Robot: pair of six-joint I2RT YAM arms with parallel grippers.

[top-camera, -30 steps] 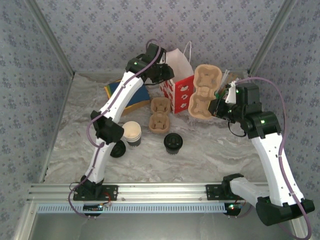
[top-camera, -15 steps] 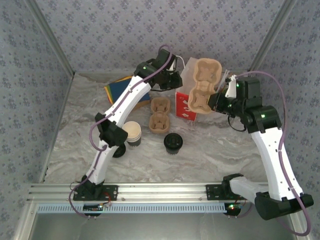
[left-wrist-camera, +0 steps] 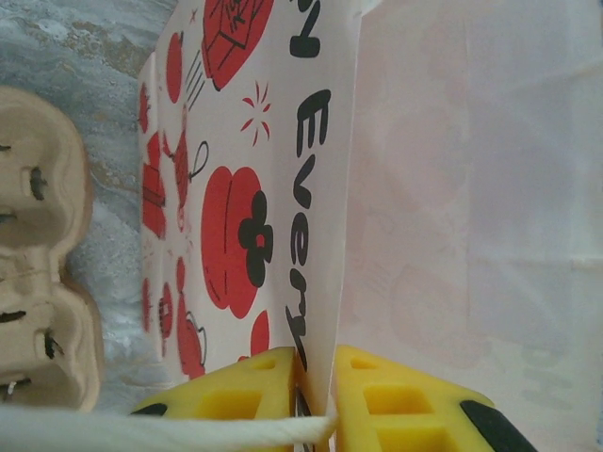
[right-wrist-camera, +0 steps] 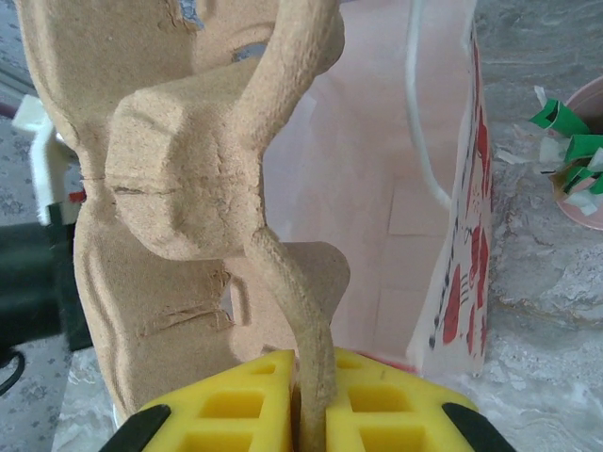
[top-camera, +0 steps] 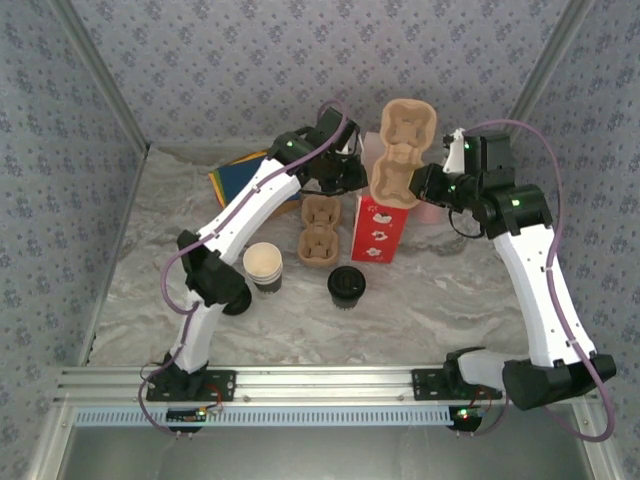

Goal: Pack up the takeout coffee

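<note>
Pulp-card carrier (top-camera: 402, 150) hangs upright over the mouth of the paper bag (top-camera: 380, 232), pinched edge-on in the right claw (right-wrist-camera: 311, 377). The left claw (left-wrist-camera: 316, 381) is clamped on the bag's rim, apparently keeping it open. The lidded coffee cup (top-camera: 346, 286) stands unpacked on the worktop (top-camera: 450, 300) just in front of the bag, so most of the job looks undone. Marbled grey-white worktop; wallpaper (top-camera: 200, 60) with small blue flowers encloses it on three sides.
</note>
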